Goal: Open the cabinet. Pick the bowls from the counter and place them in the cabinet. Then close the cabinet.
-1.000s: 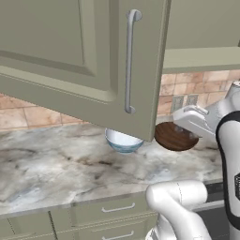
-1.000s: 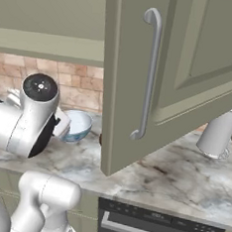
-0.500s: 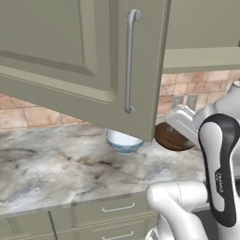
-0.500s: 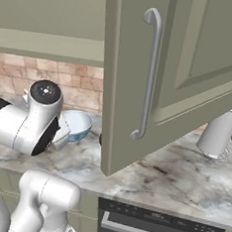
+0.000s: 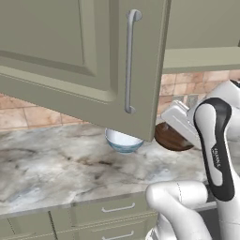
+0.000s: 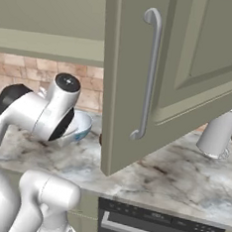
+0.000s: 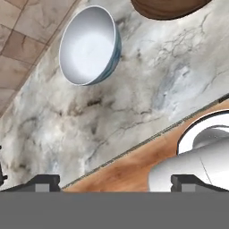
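bowls (image 7: 89,44) upright on counter (image 7: 147,89), mouths up

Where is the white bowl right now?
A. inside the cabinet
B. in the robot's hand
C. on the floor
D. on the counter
D: the white bowl sits on the marble counter near the brown bowl, and the cabinet door hangs open above it.

Base cams flanking arm, both facing grey-beige marble counter (image 5: 56,164); hand cam looking down close on it.
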Controlling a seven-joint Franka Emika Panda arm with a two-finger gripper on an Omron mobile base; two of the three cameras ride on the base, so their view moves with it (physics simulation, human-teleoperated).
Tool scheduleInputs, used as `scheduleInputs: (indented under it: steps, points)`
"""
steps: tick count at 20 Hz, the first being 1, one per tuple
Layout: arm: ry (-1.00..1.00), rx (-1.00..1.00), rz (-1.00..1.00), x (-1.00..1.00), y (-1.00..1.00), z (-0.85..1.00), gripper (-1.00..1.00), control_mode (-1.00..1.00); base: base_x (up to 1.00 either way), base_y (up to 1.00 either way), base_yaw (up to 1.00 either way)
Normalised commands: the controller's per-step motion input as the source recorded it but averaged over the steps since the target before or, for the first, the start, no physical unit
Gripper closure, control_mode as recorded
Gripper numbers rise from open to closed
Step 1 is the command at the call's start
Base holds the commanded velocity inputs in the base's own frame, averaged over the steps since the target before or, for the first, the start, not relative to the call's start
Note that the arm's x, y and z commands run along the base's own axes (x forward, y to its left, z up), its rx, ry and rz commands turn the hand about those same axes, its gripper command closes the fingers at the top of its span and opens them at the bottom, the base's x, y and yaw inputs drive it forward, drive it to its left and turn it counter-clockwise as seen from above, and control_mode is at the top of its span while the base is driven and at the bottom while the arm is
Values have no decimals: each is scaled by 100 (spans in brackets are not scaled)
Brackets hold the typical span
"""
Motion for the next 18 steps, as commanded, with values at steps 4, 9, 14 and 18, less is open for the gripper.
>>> scheduleInputs:
  steps: [4, 9, 14, 18]
  points:
    - [0, 1, 0, 9, 0, -49, -100, -100, 0, 0, 0]
    - [-11, 2, 0, 7, 0, -38, -100, -100, 0, 0, 0]
    - [-2, 4, 0, 30, 0, -22, -100, -100, 0, 0, 0]
    - [2, 2, 0, 41, 0, -21, -100, -100, 0, 0, 0]
